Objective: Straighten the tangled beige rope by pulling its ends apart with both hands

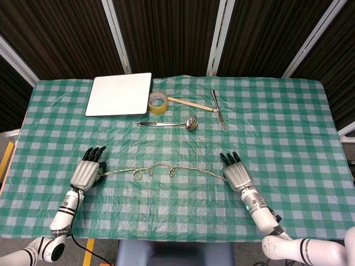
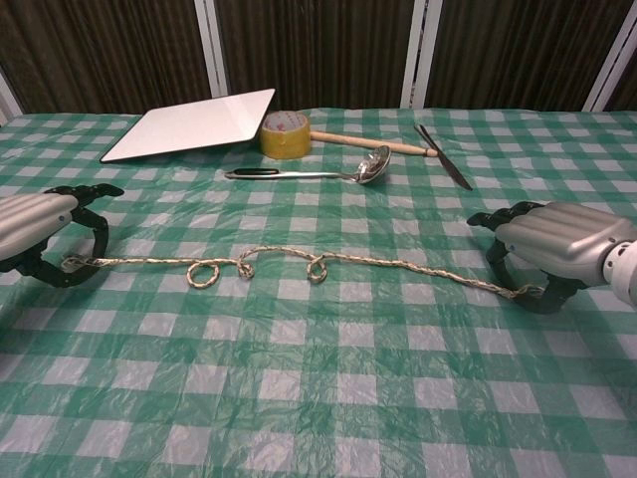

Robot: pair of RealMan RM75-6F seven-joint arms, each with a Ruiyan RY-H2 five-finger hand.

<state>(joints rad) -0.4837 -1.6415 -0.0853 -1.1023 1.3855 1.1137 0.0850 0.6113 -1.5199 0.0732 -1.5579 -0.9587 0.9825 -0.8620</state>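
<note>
The beige rope (image 1: 166,169) (image 2: 378,262) lies across the near middle of the green checked table, with small loops (image 2: 206,275) left of its centre. My left hand (image 1: 87,173) (image 2: 42,231) is at the rope's left end, fingers curled down and pinching that end between thumb and finger. At the rope's right end, my right hand (image 1: 237,174) (image 2: 557,242) sits low on the table, its fingers closed over the tip. Between the hands the rope rests slack on the cloth.
At the back of the table are a white board (image 1: 119,94), a roll of yellow tape (image 1: 157,101), a wooden stick (image 1: 191,103), a knife (image 1: 218,111) and a metal ladle (image 1: 169,123). The table's front edge (image 1: 166,239) runs close behind both wrists.
</note>
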